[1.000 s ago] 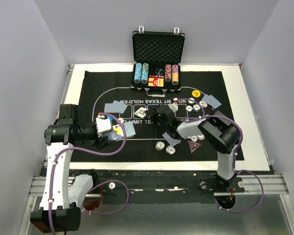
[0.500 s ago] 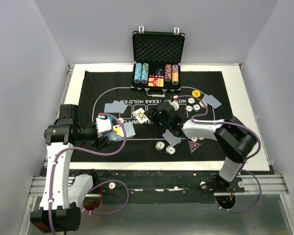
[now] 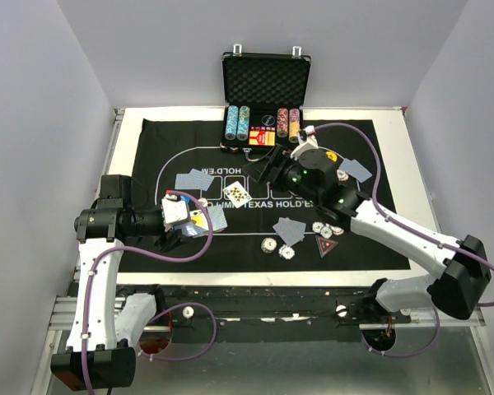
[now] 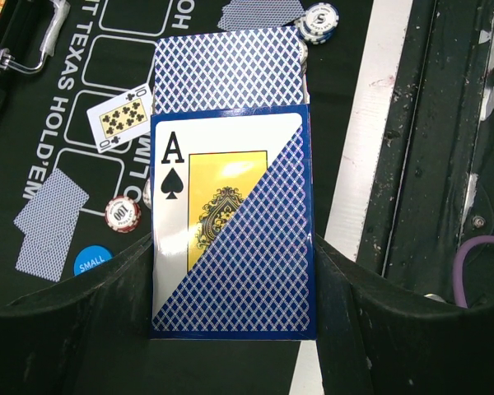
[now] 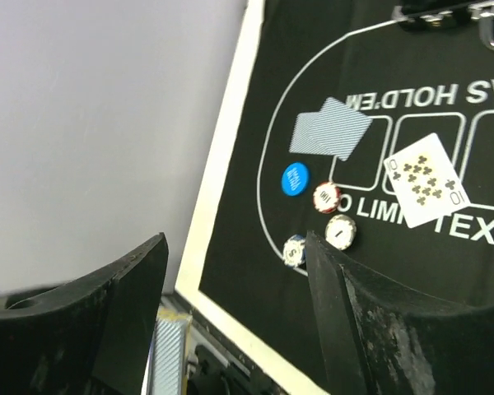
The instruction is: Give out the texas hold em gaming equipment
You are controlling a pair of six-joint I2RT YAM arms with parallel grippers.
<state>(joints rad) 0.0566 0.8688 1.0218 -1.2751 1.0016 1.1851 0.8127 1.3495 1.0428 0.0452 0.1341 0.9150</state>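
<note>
Left claw (image 4: 230,255) clamps card deck (image 4: 247,280); right claw (image 5: 235,259) gapes empty over mat (image 5: 412,49).

The case (image 3: 265,82) stands at top centre of the frame, at the upper edge of the mat (image 3: 189,136). On the mat, a face-up card (image 3: 240,193) lies near the centre. Face-down cards (image 3: 193,178) lie to its upper left, a second set (image 3: 290,230) to its lower right and a third set (image 3: 358,170) at the far right. Two chips (image 3: 269,244) lie below the second set, left of the triangular marker (image 3: 327,245). At left, the card box (image 3: 181,214) sits between the fingers of the left gripper (image 4: 230,280).
</note>
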